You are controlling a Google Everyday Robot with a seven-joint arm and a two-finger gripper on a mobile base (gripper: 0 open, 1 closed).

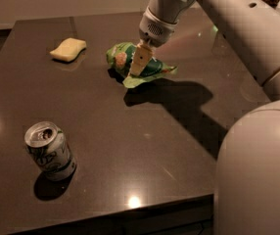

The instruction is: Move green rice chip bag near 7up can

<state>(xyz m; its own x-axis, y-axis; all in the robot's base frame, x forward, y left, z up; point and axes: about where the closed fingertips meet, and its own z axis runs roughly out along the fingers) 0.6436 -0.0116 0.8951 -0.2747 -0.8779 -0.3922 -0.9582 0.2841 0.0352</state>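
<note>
Your gripper [137, 68] is at the far middle of the table [145, 146], pointing down from the pale, smooth arm [228, 13]. It is clamped on the green rice chip bag [155, 68]. One beige finger [140, 58] lies across the front of the bag; the other is hidden behind it.

The bag is crinkled and shiny, light green at the edges with a dark green patch, and it throws a dark shadow on the table just below and to the right. You cannot tell whether its lower edge touches the surface.

To the left of the bag, near it but apart, you see a pale yellow sponge [68, 49], soft and rounded, lying flat.

The 7up can [49, 151] stands upright at the near left of the table, well apart from the bag. It is silver-white with green marks, and its top is open.

Between the bag and the can there is only the dark, glossy table top. The big rounded body of the robot [257, 180] fills the near right corner.
</note>
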